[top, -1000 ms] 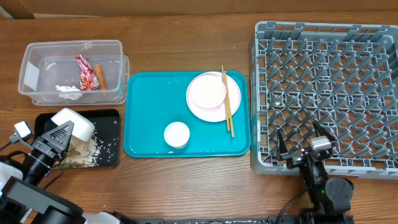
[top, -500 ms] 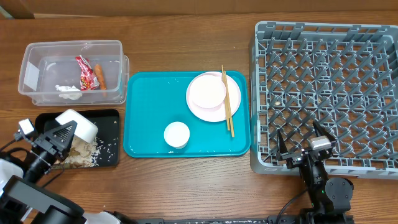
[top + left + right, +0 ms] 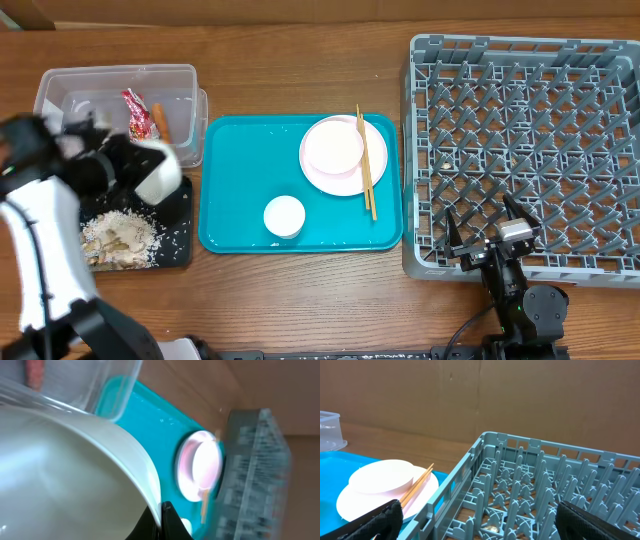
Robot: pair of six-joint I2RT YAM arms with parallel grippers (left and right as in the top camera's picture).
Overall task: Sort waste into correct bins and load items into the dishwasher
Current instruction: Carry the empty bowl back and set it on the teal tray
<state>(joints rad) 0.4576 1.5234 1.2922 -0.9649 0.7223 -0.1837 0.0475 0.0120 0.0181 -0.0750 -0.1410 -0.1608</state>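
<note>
Two grippers. Near right: right gripper [image 3: 483, 235], fingers spread, at grey rack's [image 3: 520, 130] near edge. Left: food scraps [image 3: 120, 235] in black tray [image 3: 185, 215]; beyond them, left gripper [image 3: 161, 519] clamped on tilted white bowl [image 3: 160, 172], likely for tipping. Far: wrapper [image 3: 135, 112] in clear tub [image 3: 60, 85].

Grey dish rack [image 3: 530, 490] takes up 3 to 6 o'clock, pegs up. Around 8 o'clock the pink plate [image 3: 355, 505] sits on the teal tray [image 3: 335, 467], with a white bowl [image 3: 382, 476] on top and chopsticks [image 3: 417, 482] across its rim. The right gripper [image 3: 477, 510] has its jaws spread wide, out at the bottom corners.
</note>
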